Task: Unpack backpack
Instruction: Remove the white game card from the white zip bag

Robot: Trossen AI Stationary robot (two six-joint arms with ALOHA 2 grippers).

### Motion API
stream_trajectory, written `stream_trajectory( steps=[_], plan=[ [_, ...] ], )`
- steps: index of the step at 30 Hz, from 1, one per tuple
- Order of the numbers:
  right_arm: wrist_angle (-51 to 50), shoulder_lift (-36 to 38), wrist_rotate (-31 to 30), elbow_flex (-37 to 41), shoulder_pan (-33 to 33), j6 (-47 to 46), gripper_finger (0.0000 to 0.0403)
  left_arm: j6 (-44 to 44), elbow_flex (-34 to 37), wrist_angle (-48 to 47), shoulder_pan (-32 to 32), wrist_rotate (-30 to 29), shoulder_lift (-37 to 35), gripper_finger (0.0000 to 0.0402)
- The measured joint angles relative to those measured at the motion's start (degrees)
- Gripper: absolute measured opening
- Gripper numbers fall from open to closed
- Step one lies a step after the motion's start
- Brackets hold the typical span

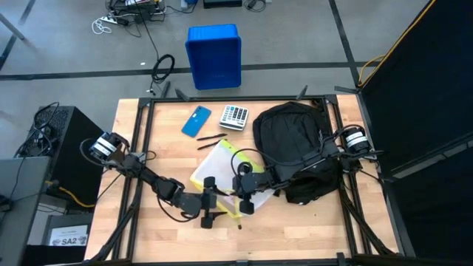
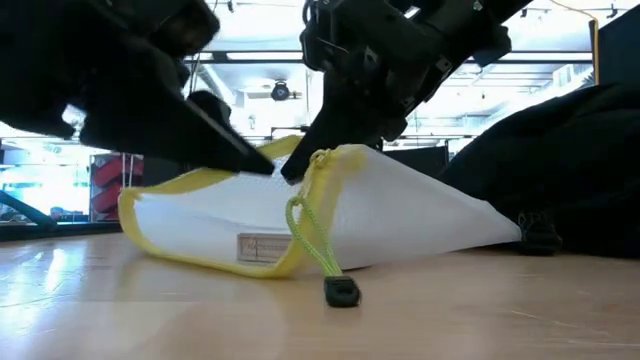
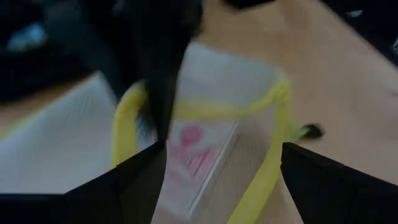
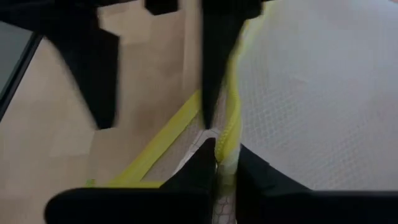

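The backpack point(image 1: 295, 148) is seen lying on the right side of the table point(image 1: 133, 222), with a white mesh pouch point(image 1: 218, 170) edged in yellow lying just beside it toward the middle. The right gripper point(image 1: 244, 193) is closed on the pouch's yellow zip edge, as the right wrist view shows, with its fingers point(image 4: 211, 168) pinched together over the trim. The left gripper point(image 1: 209, 209) is held with its jaws apart at the pouch's near corner, the pouch's yellow-edged side being gripped between them. The step in hand is judged to be the opening of the pouch; it is best done if the yellow edge is kept pinched firmly while the opposite side is held by the left gripper, so that the mouth is drawn apart rather than the whole pouch being dragged. The green pull cord point(image 2: 315, 240) should be kept free. A small label point(image 2: 262, 248) is sewn on the pouch's side, but its writing cannot be read; a pink-printed card point(image 3: 196, 152) inside is likewise illegible. A calculator point(image 1: 234, 116) and a blue phone point(image 1: 196, 121) lie farther back.
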State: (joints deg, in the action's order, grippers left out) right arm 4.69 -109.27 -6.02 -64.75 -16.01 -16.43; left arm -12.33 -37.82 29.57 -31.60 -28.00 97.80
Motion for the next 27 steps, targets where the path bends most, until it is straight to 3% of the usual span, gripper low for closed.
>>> stream_trajectory(
  steps=[16,27],
  plan=[
    [1.3,1.5,0.1,0.0,-2.3,0.1,0.0000,-2.6,0.0,-0.2,0.1,0.2,5.2,0.0282],
    [3.3,1.7,5.8,0.0,-3.3,-1.0,0.0000,3.1,0.0,3.8,0.6,-2.3,5.7,0.0282]
  ],
)
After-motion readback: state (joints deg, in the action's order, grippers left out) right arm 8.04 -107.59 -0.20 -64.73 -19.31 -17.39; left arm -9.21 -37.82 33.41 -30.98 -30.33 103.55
